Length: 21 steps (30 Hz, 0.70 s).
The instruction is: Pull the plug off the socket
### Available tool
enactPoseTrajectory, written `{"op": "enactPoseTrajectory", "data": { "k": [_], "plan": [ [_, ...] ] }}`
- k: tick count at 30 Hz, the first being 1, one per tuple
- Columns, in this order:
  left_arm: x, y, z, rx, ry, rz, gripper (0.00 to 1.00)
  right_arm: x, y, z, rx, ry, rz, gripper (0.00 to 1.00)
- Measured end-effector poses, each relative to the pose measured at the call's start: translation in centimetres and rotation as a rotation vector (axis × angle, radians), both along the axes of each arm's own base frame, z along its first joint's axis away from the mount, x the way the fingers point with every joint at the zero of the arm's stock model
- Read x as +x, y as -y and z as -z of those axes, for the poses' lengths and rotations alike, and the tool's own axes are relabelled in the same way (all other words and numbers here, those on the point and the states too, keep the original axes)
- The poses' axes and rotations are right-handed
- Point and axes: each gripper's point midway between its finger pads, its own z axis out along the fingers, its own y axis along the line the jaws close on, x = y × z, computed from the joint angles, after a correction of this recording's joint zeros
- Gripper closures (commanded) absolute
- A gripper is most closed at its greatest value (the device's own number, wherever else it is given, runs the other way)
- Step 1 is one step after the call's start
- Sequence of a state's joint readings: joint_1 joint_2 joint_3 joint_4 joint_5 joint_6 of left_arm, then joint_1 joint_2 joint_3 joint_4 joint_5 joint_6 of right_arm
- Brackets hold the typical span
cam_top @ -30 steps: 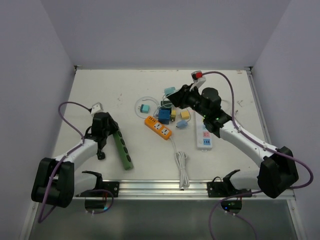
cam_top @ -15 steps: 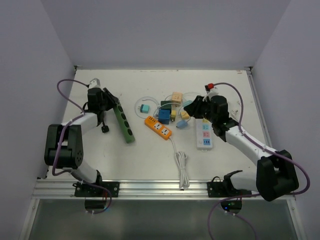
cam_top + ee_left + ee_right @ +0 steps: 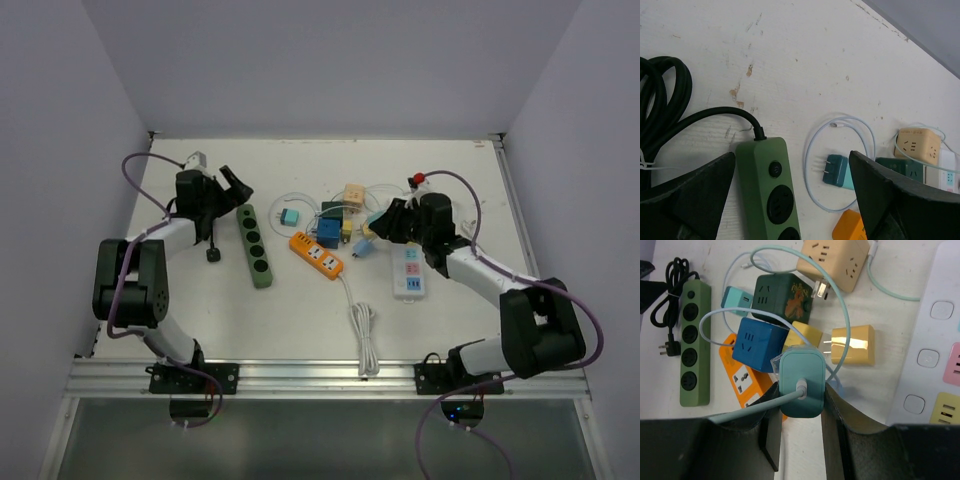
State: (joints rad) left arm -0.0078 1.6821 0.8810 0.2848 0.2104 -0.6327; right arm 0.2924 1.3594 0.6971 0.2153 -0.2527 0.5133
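Observation:
My right gripper [image 3: 801, 407] is shut on a mint plug [image 3: 801, 382] with a pale cable coming out of its back. The plug [image 3: 364, 246] is held in the air near a blue cube socket [image 3: 761, 343] and the end of an orange power strip [image 3: 317, 255]. Its prongs are hidden, but it is not in a socket. My left gripper [image 3: 791, 165] hangs open above the cable end of a green power strip [image 3: 769, 192], touching nothing. That strip [image 3: 253, 247] lies flat on the table.
A white power strip [image 3: 408, 272] lies right of the plug. A beige cube [image 3: 352, 192], a dark green cube [image 3: 781, 295], a yellow adapter [image 3: 852, 345] and a teal adapter [image 3: 836, 170] crowd the middle. A black plug [image 3: 213, 254] and a coiled white cord [image 3: 362, 330] lie nearer.
My left gripper has opened and let go of the green strip, which now lies flat and nearly straight. The right gripper has moved well down and sideways, still shut on the mint plug.

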Motion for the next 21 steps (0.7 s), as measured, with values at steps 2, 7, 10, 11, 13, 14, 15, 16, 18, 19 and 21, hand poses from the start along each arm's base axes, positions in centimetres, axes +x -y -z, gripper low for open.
{"op": "enactPoseTrajectory", "data": {
  "k": [2, 7, 10, 11, 13, 14, 15, 16, 18, 19, 21],
  "plan": [
    [-0.4, 0.1, -0.5, 0.001, -0.006, 0.007, 0.00, -0.1, -0.4, 1.3, 0.000, -0.037, -0.020, 0.99],
    [-0.9, -0.6, -4.9, 0.053, 0.031, 0.002, 0.01, 0.1, -1.0, 3.6, 0.001, -0.105, -0.047, 0.97],
    [-1.8, -1.0, -9.3, 0.074, 0.108, -0.017, 0.00, 0.7, -1.6, 4.8, -0.002, -0.138, -0.058, 0.89],
    [-2.4, -1.1, -10.8, 0.079, 0.136, -0.020, 0.01, 0.9, -1.8, 5.1, -0.003, -0.145, -0.061, 0.85],
    [-3.8, -1.0, -13.7, 0.090, 0.194, -0.016, 0.00, 1.5, -2.1, 5.2, 0.000, -0.152, -0.070, 0.73],
    [-4.5, -0.8, -15.0, 0.092, 0.220, -0.010, 0.00, 1.9, -2.3, 5.2, 0.002, -0.155, -0.074, 0.57],
    [-5.2, -0.6, -16.1, 0.094, 0.243, -0.001, 0.01, 2.3, -2.5, 5.0, 0.002, -0.153, -0.076, 0.51],
    [-5.8, -0.4, -16.8, 0.099, 0.261, 0.009, 0.00, 2.8, -2.7, 4.7, 0.003, -0.149, -0.076, 0.46],
    [-6.9, 0.0, -17.9, 0.109, 0.293, 0.031, 0.00, 3.3, -2.8, 4.1, 0.004, -0.144, -0.076, 0.35],
    [-7.6, 0.0, -17.8, 0.120, 0.298, 0.041, 0.00, 3.6, -2.9, 3.7, 0.003, -0.137, -0.078, 0.33],
    [-9.0, 0.0, -16.5, 0.146, 0.286, 0.057, 0.00, 4.1, -3.0, 2.9, 0.002, -0.124, -0.080, 0.29]
  ]
}}
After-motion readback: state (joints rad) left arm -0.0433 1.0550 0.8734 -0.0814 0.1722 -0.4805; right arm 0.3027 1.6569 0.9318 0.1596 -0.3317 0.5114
